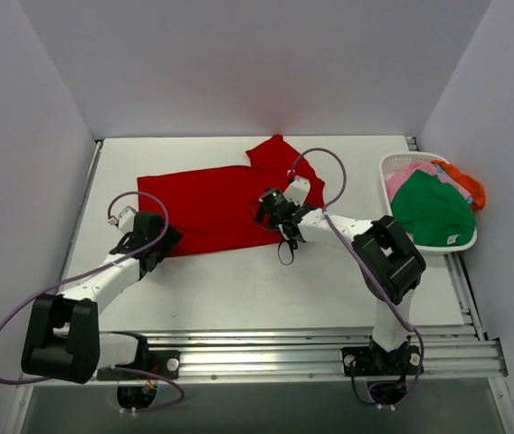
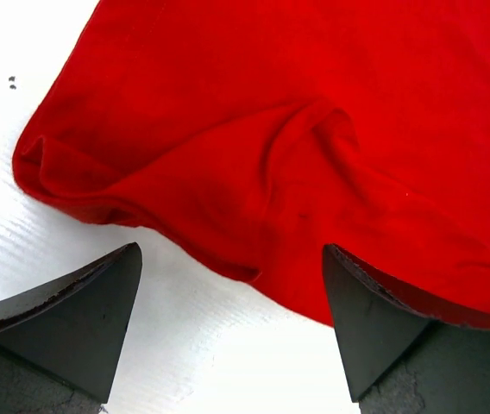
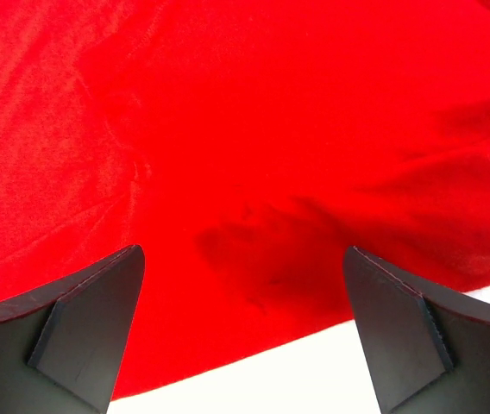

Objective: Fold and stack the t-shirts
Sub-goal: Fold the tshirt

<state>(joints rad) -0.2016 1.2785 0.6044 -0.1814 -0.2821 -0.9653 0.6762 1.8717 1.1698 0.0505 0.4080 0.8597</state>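
Observation:
A bright red t-shirt (image 1: 216,203) lies spread on the white table, one sleeve pointing to the back. My left gripper (image 1: 162,237) hovers at its near left corner, open, with the shirt's rumpled edge (image 2: 254,198) just ahead of the empty fingers (image 2: 361,319). My right gripper (image 1: 273,210) sits over the shirt's near right edge, open, and the red cloth (image 3: 245,172) fills the space under its spread fingers (image 3: 90,328). Green (image 1: 432,210), pink (image 1: 404,174) and orange (image 1: 467,184) t-shirts lie in the basket at the right.
A white slatted basket (image 1: 429,242) stands at the table's right edge. Grey walls close in the left, back and right. A metal rail (image 1: 266,348) runs along the near edge by the arm bases.

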